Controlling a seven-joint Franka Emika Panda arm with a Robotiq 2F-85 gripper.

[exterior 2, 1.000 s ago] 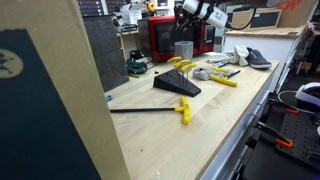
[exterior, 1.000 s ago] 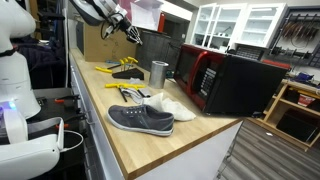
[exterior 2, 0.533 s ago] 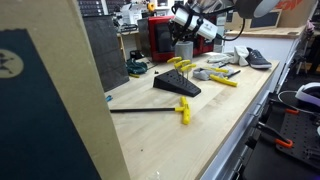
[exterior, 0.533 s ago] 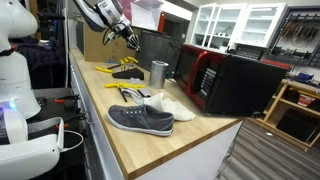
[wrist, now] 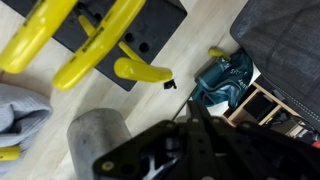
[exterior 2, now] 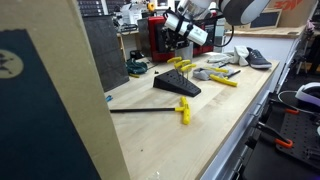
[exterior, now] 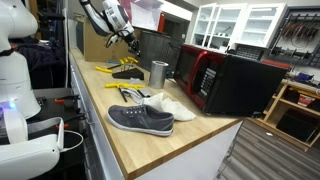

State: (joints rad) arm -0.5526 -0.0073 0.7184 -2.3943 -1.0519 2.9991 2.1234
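Over the pale wooden workbench (exterior: 128,155), the black gripper (exterior: 130,39) hangs empty, jaws pressed together, above the black wedge-shaped rack (wrist: 160,25) beside a grey metal cup (wrist: 100,140); the rack's curved yellow plastic tool handles (wrist: 100,48) look light, stiff and slick, likely best pinched mid-length.

The end effector (exterior: 130,41) hangs closed above the back of the counter (exterior: 175,150), with open air around it. Below it, the metal cup (exterior: 158,72) and the rack of yellow-handled tools (exterior: 124,68) stand close together, leaving only a narrow gap. The microwave (exterior: 230,82) walls one side. The shoe (exterior: 140,119) and white cloth (exterior: 172,104) block the middle. Bare wood surrounds the long T-handle hex key (exterior 2: 150,110).
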